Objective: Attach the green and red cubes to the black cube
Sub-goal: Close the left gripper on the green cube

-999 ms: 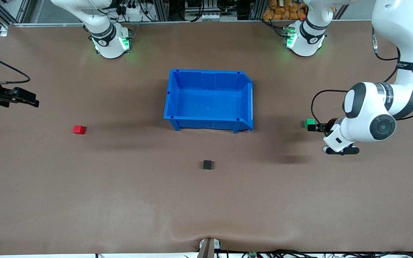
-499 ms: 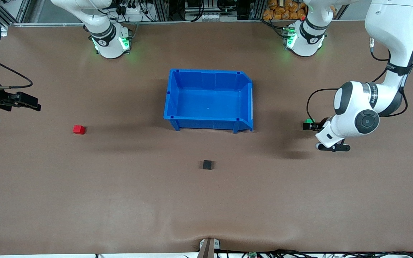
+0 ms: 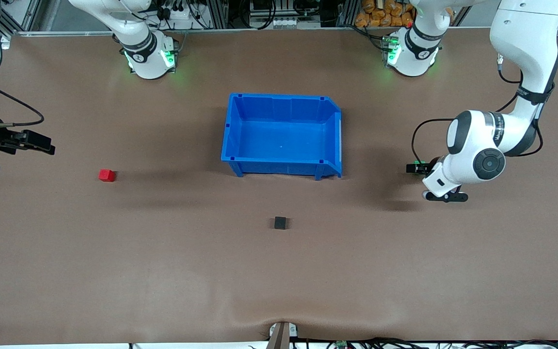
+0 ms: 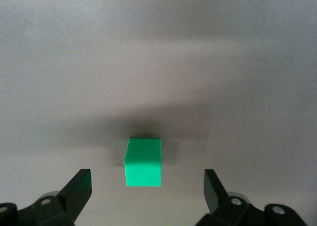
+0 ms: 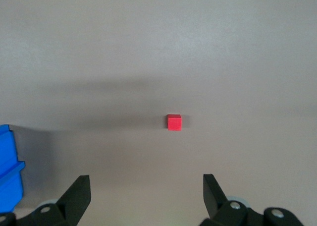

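From the front view, the brown tabletop (image 3: 162, 271) carries a blue bin (image 3: 281, 135) at its middle, with the black cube (image 3: 280, 223) sitting alone nearer the camera edge than the bin, and the red cube (image 3: 106, 175) out toward the right arm's end. The right gripper (image 3: 41, 145) hangs over that end of the tabletop, not yet above the red cube, while the left gripper (image 3: 417, 168) is low over the left arm's end, where only a sliver of the green cube (image 3: 418, 163) shows past it. In the left wrist view the green cube (image 4: 143, 162) is a plain, bright, sharp-edged block flat on the surface, lying between the wide-apart fingers (image 4: 77, 189) and touching neither. To my eye the grasp wants a straight drop, cube centred, faces square to the pads, so it does not twist when squeezed. In the right wrist view the red cube (image 5: 174, 122) looks small and matte, well ahead of that gripper's spread fingers (image 5: 78, 191), with the bin's corner (image 5: 9, 169) at the picture's margin.
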Controlling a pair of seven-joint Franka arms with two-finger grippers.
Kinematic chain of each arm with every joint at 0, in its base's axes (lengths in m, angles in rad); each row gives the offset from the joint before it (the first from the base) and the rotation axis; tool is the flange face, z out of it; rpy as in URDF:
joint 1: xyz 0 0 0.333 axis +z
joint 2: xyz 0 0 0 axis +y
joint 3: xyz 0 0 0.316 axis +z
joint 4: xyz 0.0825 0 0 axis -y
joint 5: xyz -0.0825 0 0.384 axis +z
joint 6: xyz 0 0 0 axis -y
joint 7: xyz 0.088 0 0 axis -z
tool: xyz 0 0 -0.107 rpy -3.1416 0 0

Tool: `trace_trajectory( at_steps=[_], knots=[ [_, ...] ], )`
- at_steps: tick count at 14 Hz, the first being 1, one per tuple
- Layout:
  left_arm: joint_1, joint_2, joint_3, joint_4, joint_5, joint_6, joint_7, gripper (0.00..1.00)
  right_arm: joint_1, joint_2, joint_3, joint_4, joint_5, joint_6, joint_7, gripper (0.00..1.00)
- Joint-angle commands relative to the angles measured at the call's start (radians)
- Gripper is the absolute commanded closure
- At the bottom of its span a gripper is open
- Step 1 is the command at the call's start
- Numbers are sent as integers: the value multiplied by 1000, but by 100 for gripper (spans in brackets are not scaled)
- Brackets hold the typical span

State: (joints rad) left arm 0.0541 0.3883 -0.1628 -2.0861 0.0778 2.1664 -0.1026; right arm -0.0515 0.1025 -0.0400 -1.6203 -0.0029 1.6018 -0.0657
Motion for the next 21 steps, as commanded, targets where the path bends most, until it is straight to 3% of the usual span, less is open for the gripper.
trace_trajectory(
  at_steps=[1,3,12,17,21],
  knots=[
    [7,18,-4,-8,17,26,1,4,-21,0,14,-27,-5,33,-10,0],
    [10,38,-1,1,16,32,1,14,-19,2,14,-39,-5,46,-10,0],
    [29,89,-1,8,19,43,1,23,-21,40,14,-41,-5,55,-10,0],
    [29,93,-1,6,19,43,1,41,-31,57,14,-41,-9,56,-11,0],
    [27,95,-3,8,19,43,1,62,-33,66,14,-41,-12,61,-13,0]
  ],
)
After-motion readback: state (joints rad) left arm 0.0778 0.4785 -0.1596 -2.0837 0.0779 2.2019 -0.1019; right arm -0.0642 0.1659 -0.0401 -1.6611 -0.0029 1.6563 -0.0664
